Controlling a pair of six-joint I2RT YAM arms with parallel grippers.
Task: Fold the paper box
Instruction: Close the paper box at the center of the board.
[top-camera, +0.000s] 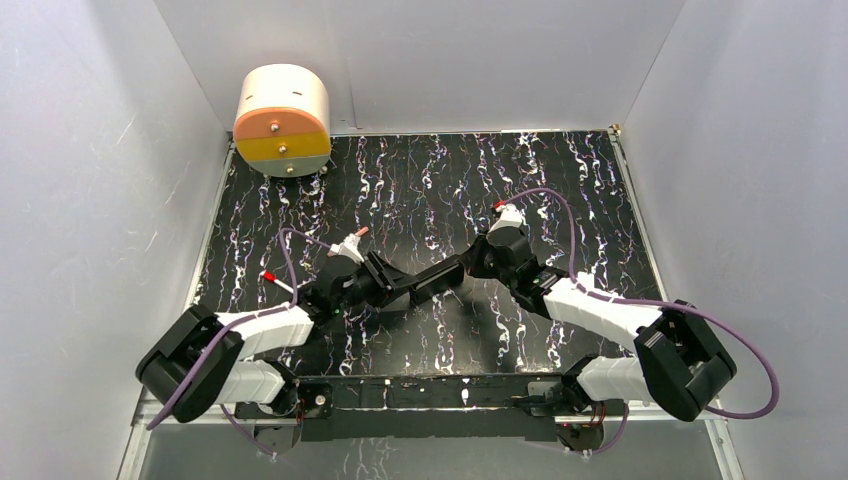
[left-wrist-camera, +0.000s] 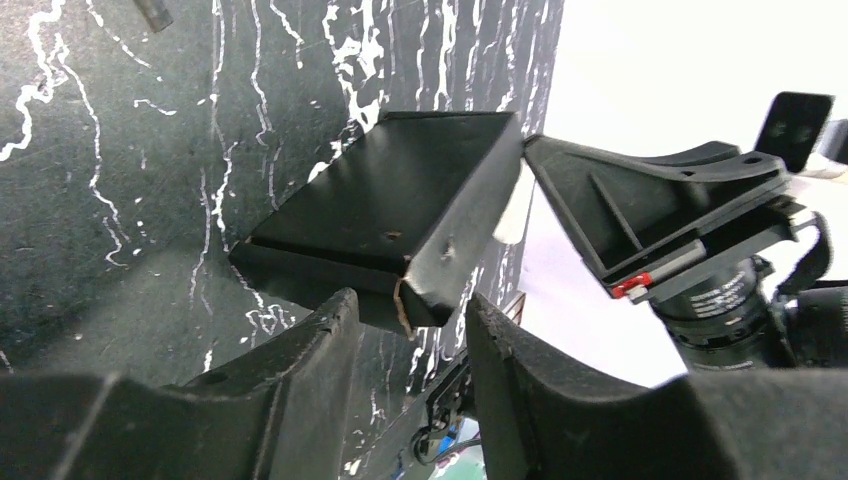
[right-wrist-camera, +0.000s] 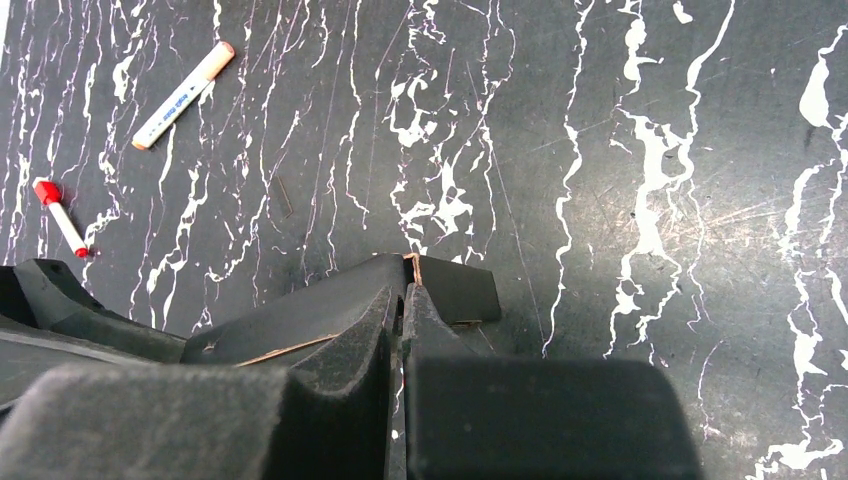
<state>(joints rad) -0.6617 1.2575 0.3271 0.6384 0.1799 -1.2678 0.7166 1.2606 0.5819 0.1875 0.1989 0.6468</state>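
Where the two arms meet over the middle of the marbled table, the paper box sits between the left gripper and the right gripper, well apart from every table edge. A white marker and a red-capped marker lie close by the left arm, and a round beige drum stands at the far left corner. Bare surface spreads to the right.

From the left wrist, a worn corner of the box lies between the spread fingers; whether they press it I cannot tell.

From the right wrist, the fingers are clenched on a thin edge of the box, with bare surface ahead.
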